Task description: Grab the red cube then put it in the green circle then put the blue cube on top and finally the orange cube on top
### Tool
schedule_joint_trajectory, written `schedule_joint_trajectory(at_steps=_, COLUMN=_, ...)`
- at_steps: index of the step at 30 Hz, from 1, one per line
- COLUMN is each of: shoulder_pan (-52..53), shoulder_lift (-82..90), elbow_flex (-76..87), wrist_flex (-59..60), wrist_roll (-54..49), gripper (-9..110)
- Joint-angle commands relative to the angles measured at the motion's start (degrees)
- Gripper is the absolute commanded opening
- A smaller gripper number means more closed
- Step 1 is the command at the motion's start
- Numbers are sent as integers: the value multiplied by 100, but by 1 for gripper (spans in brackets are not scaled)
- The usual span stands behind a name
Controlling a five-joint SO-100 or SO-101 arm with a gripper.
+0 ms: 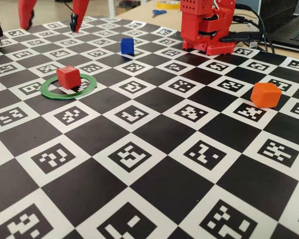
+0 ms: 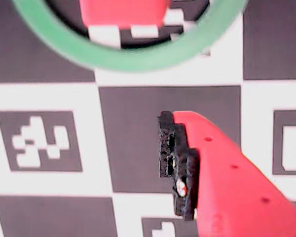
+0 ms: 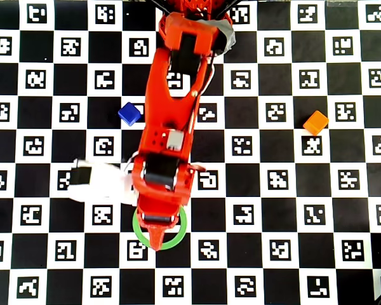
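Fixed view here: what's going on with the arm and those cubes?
The red cube already sits inside the green circle on the checkered board. The arm's gripper hangs above it with nothing between its fingers. The blue cube and the orange cube lie apart on the board, not yet stacked. So the first step looks done; the blue cube would likely come next.

Checkerboard marker mat [image 1: 154,164] over wooden table [image 1: 139,12]; scissors [image 1: 158,12], possibly laptop [image 1: 294,27].
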Motion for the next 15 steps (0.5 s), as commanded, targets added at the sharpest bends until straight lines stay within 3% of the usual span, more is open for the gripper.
schedule_joint_trajectory(at_steps=1, shoulder_pan=53, shoulder_lift=1424, elbow_flex=308, wrist_flex=211, wrist_roll=176, gripper=43)
schedule_joint_trajectory(at_steps=15, shoulder_pan=1362, shoulder_lift=2979, elbow_flex=2065, wrist_flex=580, wrist_roll=712, gripper=42)
